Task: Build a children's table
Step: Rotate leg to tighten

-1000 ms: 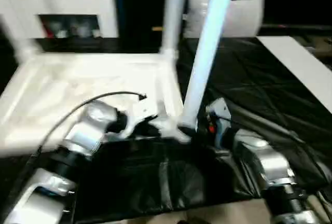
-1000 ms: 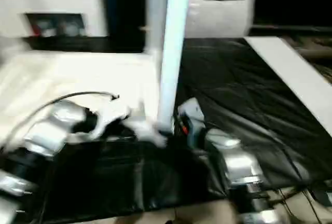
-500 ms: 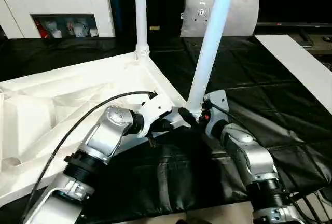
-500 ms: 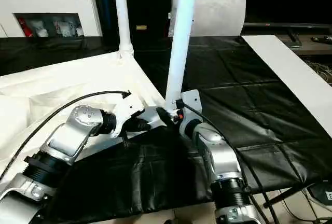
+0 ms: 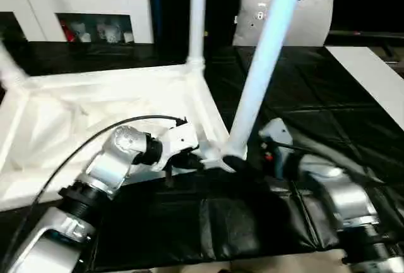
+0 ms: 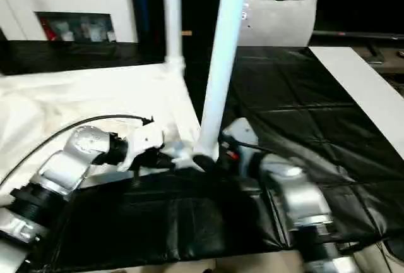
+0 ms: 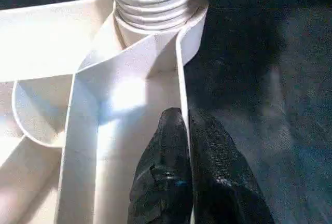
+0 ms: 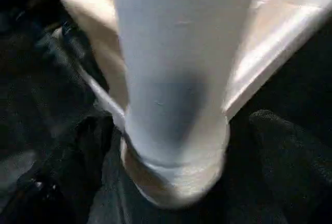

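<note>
The white table top (image 5: 95, 115) lies upside down on a black cloth, ribbed underside up. One white leg (image 5: 197, 14) stands in the far corner socket, and another leg (image 5: 9, 71) shows at the left edge. A third leg (image 5: 265, 64) rises tilted from the near corner socket (image 7: 155, 6). My left gripper (image 7: 184, 117) is shut on the table top's rim wall just beside that socket. My right gripper (image 8: 176, 125) is open, with one finger (image 8: 285, 156) on each side of that leg's base (image 8: 176, 172) and a gap at one side.
A white-grey cushion (image 5: 290, 20) stands at the back, and a flat white board (image 5: 372, 83) lies along the right. A white cabinet (image 5: 82, 7) fills the back left. The black cloth (image 5: 315, 102) covers the floor to the right of the table top.
The whole picture has shifted with the head. Both grippers stay at the near corner, the left one still on the rim and the right one at the leg's base.
</note>
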{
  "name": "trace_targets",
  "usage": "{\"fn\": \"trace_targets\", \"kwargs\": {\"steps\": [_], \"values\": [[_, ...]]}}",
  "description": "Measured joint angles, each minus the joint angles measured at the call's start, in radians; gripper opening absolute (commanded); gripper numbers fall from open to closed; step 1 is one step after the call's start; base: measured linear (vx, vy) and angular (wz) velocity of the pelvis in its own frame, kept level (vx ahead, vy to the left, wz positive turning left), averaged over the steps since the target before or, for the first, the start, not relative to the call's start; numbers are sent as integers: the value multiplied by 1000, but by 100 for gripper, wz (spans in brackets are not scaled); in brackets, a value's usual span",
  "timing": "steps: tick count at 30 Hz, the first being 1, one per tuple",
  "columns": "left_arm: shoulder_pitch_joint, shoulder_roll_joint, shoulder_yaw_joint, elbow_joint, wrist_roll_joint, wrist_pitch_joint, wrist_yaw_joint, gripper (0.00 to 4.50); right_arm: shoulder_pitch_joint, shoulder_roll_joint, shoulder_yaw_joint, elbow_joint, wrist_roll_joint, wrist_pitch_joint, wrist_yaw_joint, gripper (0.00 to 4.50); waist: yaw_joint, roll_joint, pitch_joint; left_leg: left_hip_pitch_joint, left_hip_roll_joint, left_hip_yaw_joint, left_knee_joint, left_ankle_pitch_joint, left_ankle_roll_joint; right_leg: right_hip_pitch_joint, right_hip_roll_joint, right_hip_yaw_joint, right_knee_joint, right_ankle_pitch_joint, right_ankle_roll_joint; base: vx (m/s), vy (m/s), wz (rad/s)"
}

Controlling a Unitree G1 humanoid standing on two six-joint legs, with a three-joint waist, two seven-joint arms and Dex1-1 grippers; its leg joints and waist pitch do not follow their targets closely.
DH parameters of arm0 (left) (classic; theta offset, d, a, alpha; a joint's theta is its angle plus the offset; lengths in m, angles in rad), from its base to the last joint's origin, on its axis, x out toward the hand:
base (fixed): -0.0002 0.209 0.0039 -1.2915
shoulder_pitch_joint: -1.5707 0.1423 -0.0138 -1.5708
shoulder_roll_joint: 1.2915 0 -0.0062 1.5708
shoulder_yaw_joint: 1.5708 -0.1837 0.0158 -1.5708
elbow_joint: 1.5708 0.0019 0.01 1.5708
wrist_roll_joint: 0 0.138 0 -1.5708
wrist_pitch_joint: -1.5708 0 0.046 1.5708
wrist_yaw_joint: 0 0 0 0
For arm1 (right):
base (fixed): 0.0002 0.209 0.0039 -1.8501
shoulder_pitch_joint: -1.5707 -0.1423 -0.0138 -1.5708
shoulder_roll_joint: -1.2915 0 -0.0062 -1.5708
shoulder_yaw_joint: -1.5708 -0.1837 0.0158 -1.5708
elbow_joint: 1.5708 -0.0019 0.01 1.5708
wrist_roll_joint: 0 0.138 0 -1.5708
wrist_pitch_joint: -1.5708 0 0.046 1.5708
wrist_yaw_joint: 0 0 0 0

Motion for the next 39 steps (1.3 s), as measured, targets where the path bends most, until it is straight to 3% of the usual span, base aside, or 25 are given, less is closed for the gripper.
{"fn": "trace_targets", "kwargs": {"steps": [9,16,17,22,35,39], "values": [[-32,53,-34,23,-17,-50,-159,0,-56,-55,79,44,-3,-126,181,447,6,-2,0,-2,0,0,0,0,1,0,0,0,0,3,-5,0,0,0],[-42,52,-54,34,-18,-97,-208,0,-77,-61,125,86,-13,-170,261,447,12,-5,0,-2,0,0,1,0,1,0,-1,0,0,3,-5,0,0,0],[-42,52,-57,34,-18,-103,-213,0,-77,-61,135,92,-15,-174,266,418,13,-5,0,-2,0,0,1,0,1,0,-1,0,0,3,-5,0,0,0],[-45,48,-64,35,-18,-108,-214,0,-77,-61,151,111,-16,-189,290,377,16,-5,0,-2,0,0,2,0,1,0,-1,0,0,3,-5,0,0,0],[-56,44,-65,57,-18,-126,-218,0,-78,-58,152,120,-2,-184,313,282,23,-7,0,-1,0,0,2,0,1,0,-1,0,1,0,0,0,0,0],[-54,39,-59,49,-27,-80,-212,0,-63,-44,137,106,17,-138,298,274,22,-8,0,-1,0,0,2,0,1,0,-1,0,2,3,-5,0,0,0]]}}
